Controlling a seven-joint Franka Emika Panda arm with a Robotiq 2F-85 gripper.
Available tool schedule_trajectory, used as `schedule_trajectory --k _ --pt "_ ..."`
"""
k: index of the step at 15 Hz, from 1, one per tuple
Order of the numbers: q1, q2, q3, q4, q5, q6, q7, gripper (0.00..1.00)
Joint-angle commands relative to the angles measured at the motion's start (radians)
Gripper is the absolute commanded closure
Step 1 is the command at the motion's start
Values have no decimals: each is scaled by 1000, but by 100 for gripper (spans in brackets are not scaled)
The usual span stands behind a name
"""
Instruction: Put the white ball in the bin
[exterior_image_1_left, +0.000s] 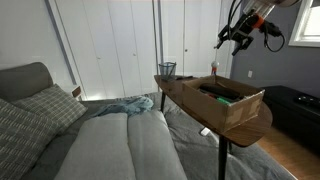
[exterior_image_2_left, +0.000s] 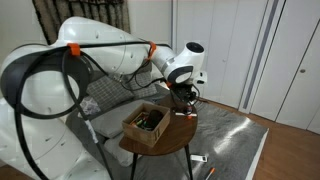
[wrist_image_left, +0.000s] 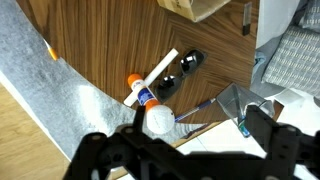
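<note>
The oval wooden table (exterior_image_1_left: 183, 90) carries a wide cardboard box (exterior_image_1_left: 232, 100) at one end. The bin (exterior_image_1_left: 167, 69), a small dark mesh basket, stands at the opposite end, close to the rim. The gripper (exterior_image_1_left: 237, 40) hangs well above the table's long edge between the two, nearer the box. Its jaws are spread wide and hold nothing.

In the wrist view the gripper (wrist_image_left: 188, 135) looks down at a slant on the white ball (wrist_image_left: 158, 119). The ball sits on top of an upright glue stick near the table's edge, where the top gives way to grey fabric below. It sits between the two fingers, a little off toward one of them. The glue stick, white with orange ends (wrist_image_left: 152, 82), stands just under the ball.

The ball is small but can be made out in the first exterior view. The bin is at the right of the wrist view.

The next move looks like a near-vertical drop with a slight sideways correction, keeping the fingers clear of the glue stick.
</note>
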Motion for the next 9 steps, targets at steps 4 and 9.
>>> schedule_trajectory --k 4,9 --pt "-42 16 23 42 -92 -73 64 0" --pt "-77 108 2 136 -129 -125 77 0"
